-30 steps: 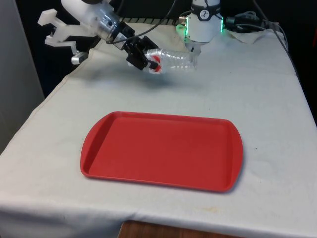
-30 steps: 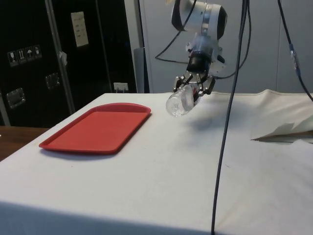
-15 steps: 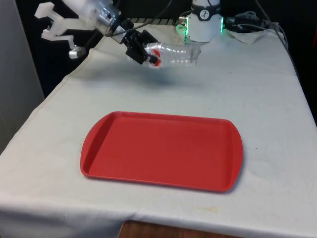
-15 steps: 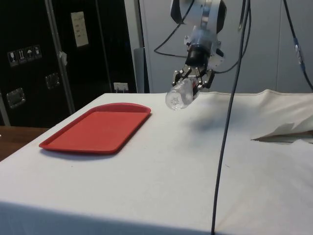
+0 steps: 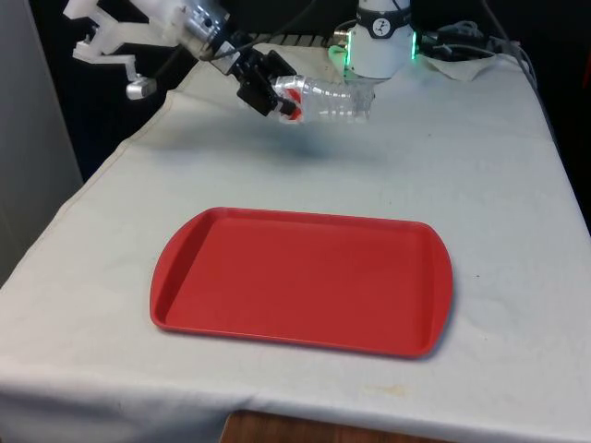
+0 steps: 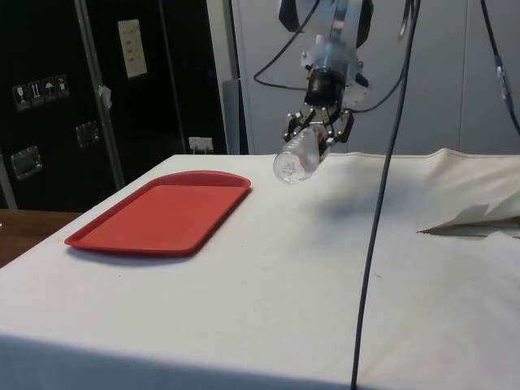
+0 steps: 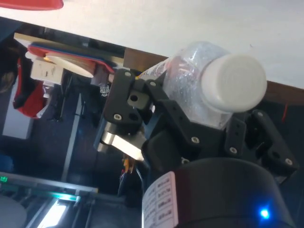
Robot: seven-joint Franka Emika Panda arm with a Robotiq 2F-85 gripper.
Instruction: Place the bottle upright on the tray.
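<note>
A clear plastic bottle [image 5: 331,100] with a red label and a white cap [image 7: 232,84] lies nearly level in the air, well above the cloth at the table's far end. My gripper [image 5: 273,94] is shut on its neck end, and the body points to the front view's right. From the side the bottle [image 6: 293,160] slopes down out of the gripper [image 6: 317,135] towards the camera. The red tray [image 5: 300,279] sits flat on the near part of the table with nothing on it, well short of the bottle. In the side view the tray [image 6: 162,210] is left of the gripper.
A crumpled white cloth or paper [image 5: 462,65] and cables lie at the far right corner in the front view. A hanging black cable [image 6: 382,195] crosses the side view in front of the table. Open white cloth [image 5: 480,175] surrounds the tray.
The gripper has risen with the bottle, lifting it higher above the cloth, and the bottle has tipped slightly further down at its base end. The tray has not moved.
</note>
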